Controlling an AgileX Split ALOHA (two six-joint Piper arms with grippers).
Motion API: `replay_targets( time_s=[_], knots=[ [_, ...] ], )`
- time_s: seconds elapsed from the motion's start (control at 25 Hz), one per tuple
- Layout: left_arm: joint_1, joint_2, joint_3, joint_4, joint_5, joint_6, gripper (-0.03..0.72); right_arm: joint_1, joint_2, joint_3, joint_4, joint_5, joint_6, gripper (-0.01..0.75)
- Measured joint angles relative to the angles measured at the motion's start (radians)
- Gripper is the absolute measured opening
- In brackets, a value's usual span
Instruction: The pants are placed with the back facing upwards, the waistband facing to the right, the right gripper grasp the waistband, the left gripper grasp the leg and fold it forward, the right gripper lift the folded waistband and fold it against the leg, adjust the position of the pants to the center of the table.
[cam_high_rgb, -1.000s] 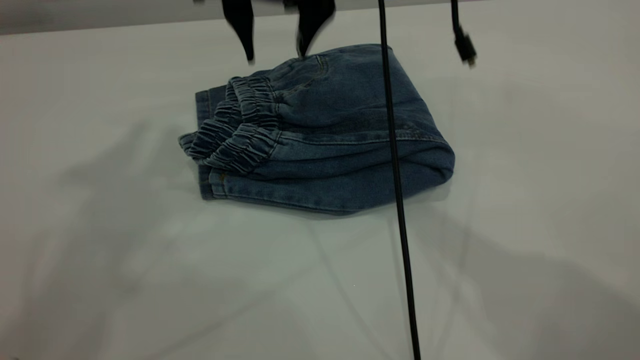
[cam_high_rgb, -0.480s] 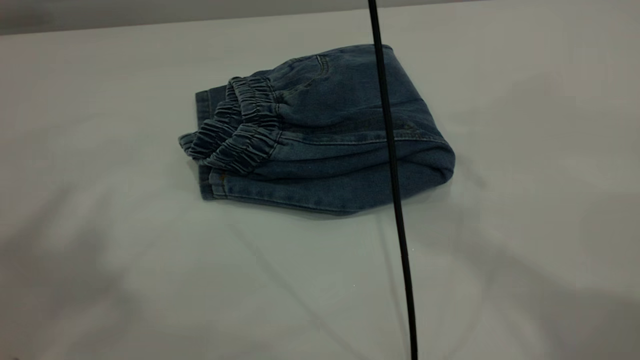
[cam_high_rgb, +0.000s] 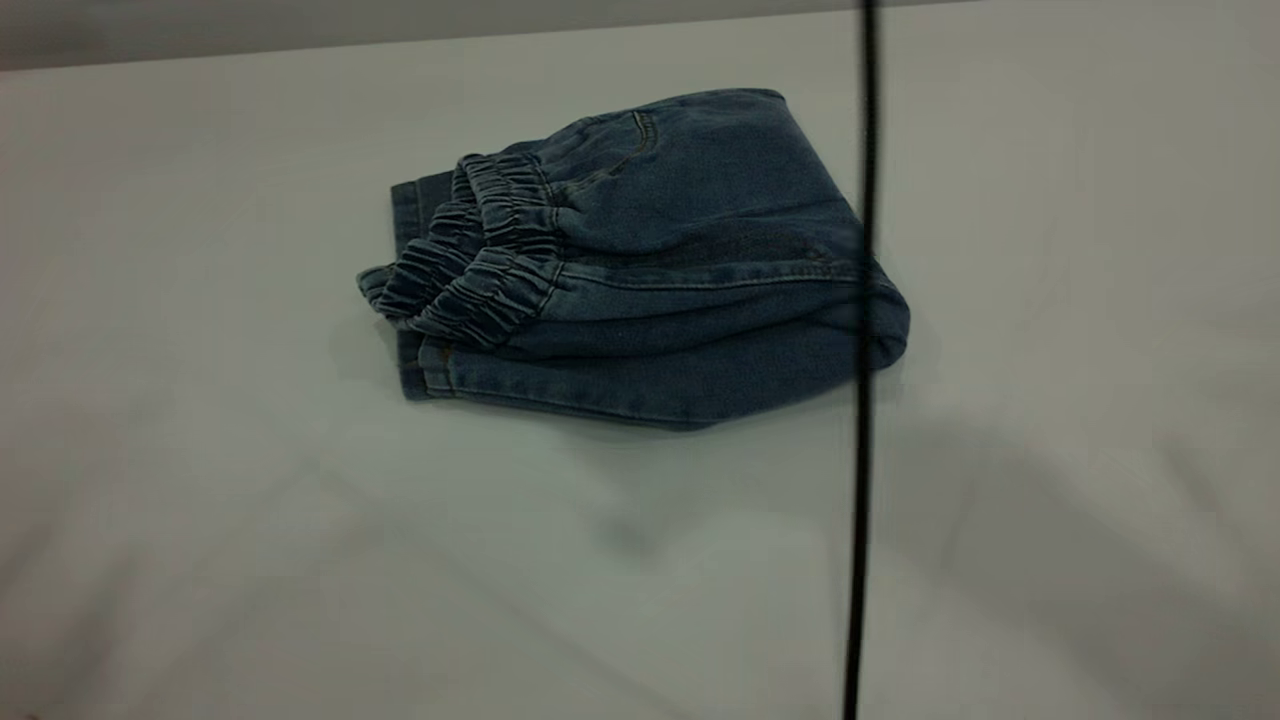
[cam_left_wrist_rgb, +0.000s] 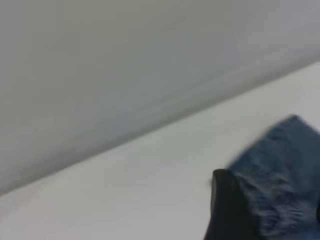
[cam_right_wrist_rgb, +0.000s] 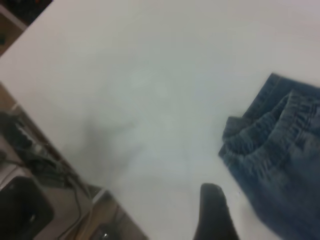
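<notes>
One pair of pants (cam_high_rgb: 660, 270) lies folded into a compact bundle on the table (cam_high_rgb: 200, 500), in the far middle part of the tabletop as the exterior view shows it. The denim is stacked in several layers. The gathered waistband (cam_high_rgb: 470, 270) sits on top at the bundle's left end, its ruffled elastic showing as two stacked bands, and a flat stitched hem pokes out beneath it at the left edge. The rounded fold of the bundle is at its right end. One back pocket seam with tan stitching is visible on the upper layer. The printed leg cannot be made out.

A single thin black cable (cam_high_rgb: 862, 450) hangs down across the exterior view, passing in front of the right end of the pants.

Neither arm appears in the exterior view. In the left wrist view, one dark finger of the left hand (cam_left_wrist_rgb: 229, 207) shows above the table with denim beside it; this hand is part open. In the right wrist view, one dark fingertip of the right hand (cam_right_wrist_rgb: 214, 212) shows above bare table, near the waistband end of the pants and apart from it; it is part open too.
</notes>
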Motion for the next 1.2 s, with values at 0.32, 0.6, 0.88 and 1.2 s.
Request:
replay_targets(
  time_s=[0.32,0.6,0.88,1.2],
  knots=[
    [0.0,-0.196,0.297,-0.136,0.001,0.031,0.387,0.0,-0.361,0.406,0.037,-0.001,0.002,0.396],
    [0.0,-0.401,0.605,-0.134,0.001,-0.046,0.387,0.0,-0.717,0.763,-0.042,-0.07,0.001,0.387],
    [0.0,-0.601,0.825,-0.187,-0.012,-0.05,0.387,0.0,-1.06,1.04,-0.127,-0.127,0.001,0.387],
    [0.0,-0.779,0.984,-0.188,-0.036,-0.05,0.388,0.0,-1.365,1.295,-0.135,-0.176,0.001,0.386]
  ],
)
